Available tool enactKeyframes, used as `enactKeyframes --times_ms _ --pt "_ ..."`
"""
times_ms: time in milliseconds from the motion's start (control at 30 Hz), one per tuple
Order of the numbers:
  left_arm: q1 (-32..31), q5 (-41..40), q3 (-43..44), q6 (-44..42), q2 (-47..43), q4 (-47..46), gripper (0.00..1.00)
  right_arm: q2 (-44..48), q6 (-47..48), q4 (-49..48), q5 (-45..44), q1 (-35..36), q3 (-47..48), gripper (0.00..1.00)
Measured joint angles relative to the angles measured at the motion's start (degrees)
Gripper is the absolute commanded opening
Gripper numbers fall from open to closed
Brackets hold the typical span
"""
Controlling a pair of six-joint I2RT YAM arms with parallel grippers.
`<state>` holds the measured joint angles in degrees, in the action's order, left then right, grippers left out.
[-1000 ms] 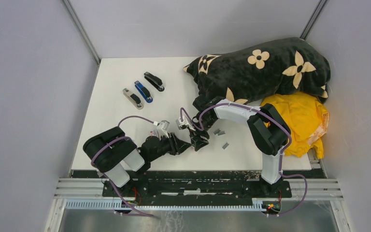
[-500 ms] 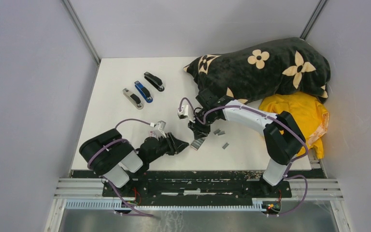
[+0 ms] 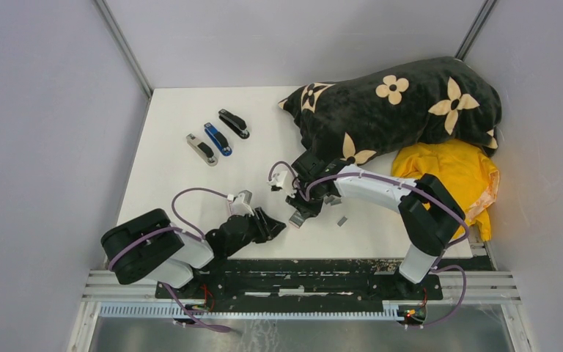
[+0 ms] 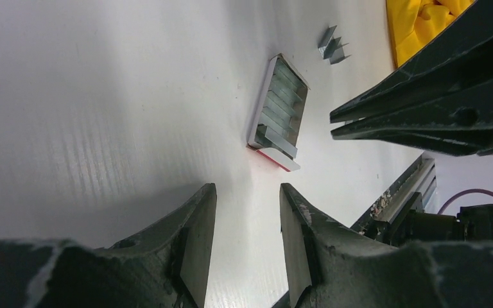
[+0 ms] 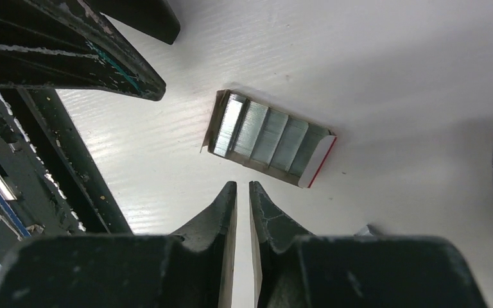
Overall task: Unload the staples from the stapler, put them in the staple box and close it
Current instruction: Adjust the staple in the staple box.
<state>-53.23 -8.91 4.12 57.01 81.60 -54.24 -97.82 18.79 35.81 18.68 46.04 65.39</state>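
Three staplers lie at the back left: a black one (image 3: 234,123), a blue one (image 3: 218,138) and a silver one (image 3: 201,149). Loose staples (image 3: 342,219) (image 4: 332,48) rest on the white table to the right. A small white-and-red box (image 3: 297,219) (image 4: 279,112) (image 5: 269,138) holding more grey strips lies flat between the grippers. My left gripper (image 3: 281,225) (image 4: 247,187) is open and empty, just short of the box. My right gripper (image 3: 302,207) (image 5: 243,185) hovers by the box, shut on nothing.
A black flowered blanket (image 3: 403,103) and a yellow cloth (image 3: 451,180) fill the back right of the table (image 3: 168,183). The table's front edge and a metal rail (image 3: 300,282) run close on the near side of both grippers.
The right gripper's jaws have closed with nothing in them, and it has shifted a little over the box. The left gripper has stayed nearly in place.
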Motion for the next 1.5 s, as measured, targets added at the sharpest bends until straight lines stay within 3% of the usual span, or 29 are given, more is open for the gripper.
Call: enactKeyframes --times_ms 467,733,1167,1500 --pt "-0.9 -1.51 0.76 1.03 2.69 -2.23 0.49 -3.72 -2.6 -0.35 -2.91 4.0 1.6 0.2" --pt "-0.9 -2.21 -1.09 2.78 2.69 -4.31 0.44 -4.59 -3.37 -0.66 -3.5 5.09 2.16 0.2" --pt "-0.9 -2.69 -1.84 4.02 4.15 -5.6 0.26 -5.97 -3.58 -0.66 -4.31 6.12 2.89 0.22" --pt "-0.9 -1.01 -1.81 5.73 11.93 -14.88 0.25 -6.21 -3.52 -0.63 -4.63 6.47 3.19 0.27"
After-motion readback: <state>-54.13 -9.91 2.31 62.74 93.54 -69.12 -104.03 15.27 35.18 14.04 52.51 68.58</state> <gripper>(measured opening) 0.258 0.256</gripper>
